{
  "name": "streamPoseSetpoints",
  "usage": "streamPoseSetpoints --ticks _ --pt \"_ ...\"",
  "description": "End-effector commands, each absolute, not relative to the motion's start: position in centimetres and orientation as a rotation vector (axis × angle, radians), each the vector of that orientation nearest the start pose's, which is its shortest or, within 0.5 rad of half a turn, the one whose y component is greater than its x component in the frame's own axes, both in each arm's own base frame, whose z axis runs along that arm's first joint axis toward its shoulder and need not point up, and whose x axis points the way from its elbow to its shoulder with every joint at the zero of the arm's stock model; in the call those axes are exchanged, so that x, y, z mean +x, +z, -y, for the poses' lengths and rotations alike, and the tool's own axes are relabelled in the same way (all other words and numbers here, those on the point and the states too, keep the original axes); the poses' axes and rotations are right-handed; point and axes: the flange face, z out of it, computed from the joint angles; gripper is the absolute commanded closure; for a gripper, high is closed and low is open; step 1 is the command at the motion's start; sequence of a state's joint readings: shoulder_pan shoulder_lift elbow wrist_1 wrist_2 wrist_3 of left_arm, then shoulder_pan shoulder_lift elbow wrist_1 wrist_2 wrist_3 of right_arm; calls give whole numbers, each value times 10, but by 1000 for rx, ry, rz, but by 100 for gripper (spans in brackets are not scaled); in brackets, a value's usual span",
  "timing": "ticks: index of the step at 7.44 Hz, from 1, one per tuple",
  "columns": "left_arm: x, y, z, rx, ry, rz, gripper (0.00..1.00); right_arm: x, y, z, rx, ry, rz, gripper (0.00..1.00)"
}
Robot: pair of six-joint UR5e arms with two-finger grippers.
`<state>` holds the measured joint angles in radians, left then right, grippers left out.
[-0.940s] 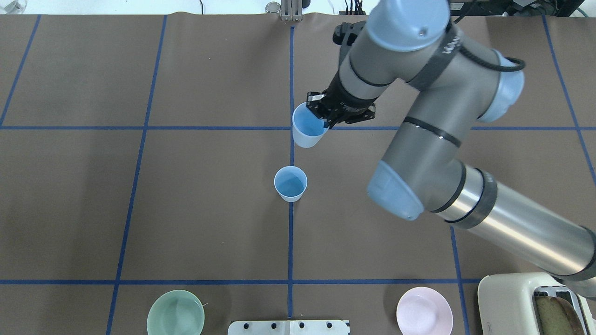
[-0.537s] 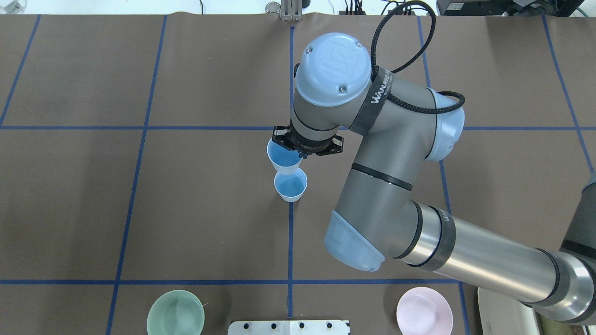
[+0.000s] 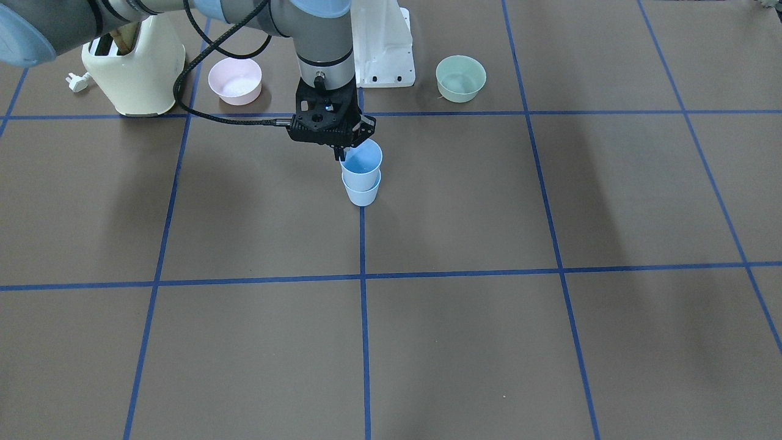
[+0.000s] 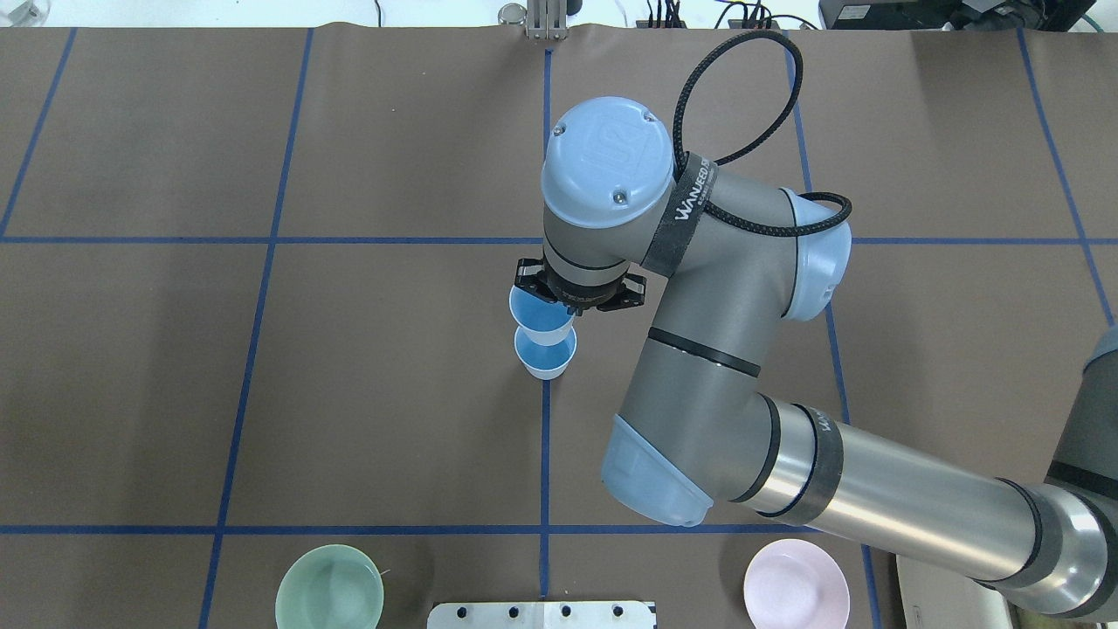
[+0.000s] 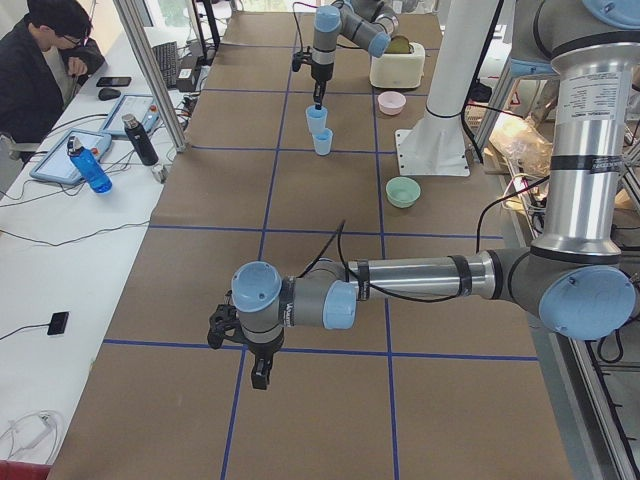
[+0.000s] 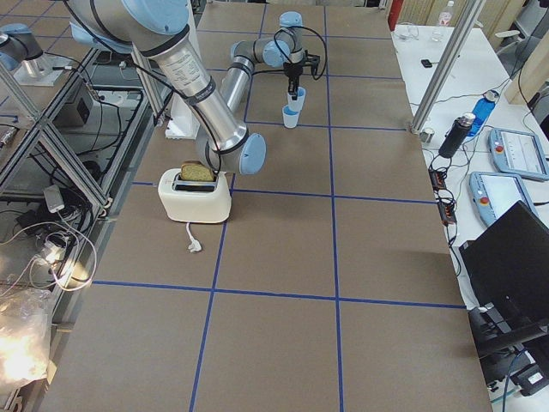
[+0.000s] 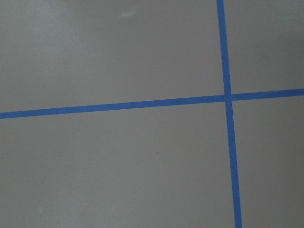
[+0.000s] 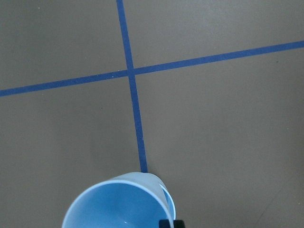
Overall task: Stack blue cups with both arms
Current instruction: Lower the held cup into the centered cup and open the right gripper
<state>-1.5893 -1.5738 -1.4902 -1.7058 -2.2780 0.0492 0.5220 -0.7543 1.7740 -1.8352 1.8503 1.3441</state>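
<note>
My right gripper (image 3: 343, 151) is shut on the rim of one blue cup (image 3: 361, 161) and holds it upright. Its base sits at the mouth of the second blue cup (image 3: 361, 192), which stands on the blue centre line. I cannot tell how deep it sits. From overhead the held cup (image 4: 534, 308) overlaps the far rim of the standing cup (image 4: 545, 354). The right wrist view shows the held cup (image 8: 118, 204). My left gripper (image 5: 258, 375) hangs over bare table far from the cups, and I cannot tell whether it is open or shut.
A pink bowl (image 4: 795, 585) and a pale green bowl (image 4: 329, 594) stand near the white pedestal base (image 3: 382, 55). A cream toaster (image 3: 134, 73) holding bread stands beside the pink bowl. An operator (image 5: 40, 60) sits at the side desk.
My right arm has carried the held cup from the far side toward me and down onto the standing cup. The standing cup has not moved.
</note>
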Motion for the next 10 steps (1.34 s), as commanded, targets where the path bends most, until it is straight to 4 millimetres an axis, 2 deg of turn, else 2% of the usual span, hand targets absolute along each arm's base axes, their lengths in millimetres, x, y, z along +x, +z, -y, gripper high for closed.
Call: streamPoseSetpoints --ticks 1,7,8,9,10 --pt "-78 688 495 78 49 -705 1 -521 125 412 24 155 788 100" --pt "-77 689 495 76 50 -705 1 -528 141 405 32 114 807 100" --pt "-77 689 495 76 50 -705 1 -527 139 404 30 113 812 68" --pt "-77 689 495 76 50 -705 1 -524 136 404 35 113 820 24" --pt "-77 690 495 75 50 -705 1 -521 129 403 48 107 831 0"
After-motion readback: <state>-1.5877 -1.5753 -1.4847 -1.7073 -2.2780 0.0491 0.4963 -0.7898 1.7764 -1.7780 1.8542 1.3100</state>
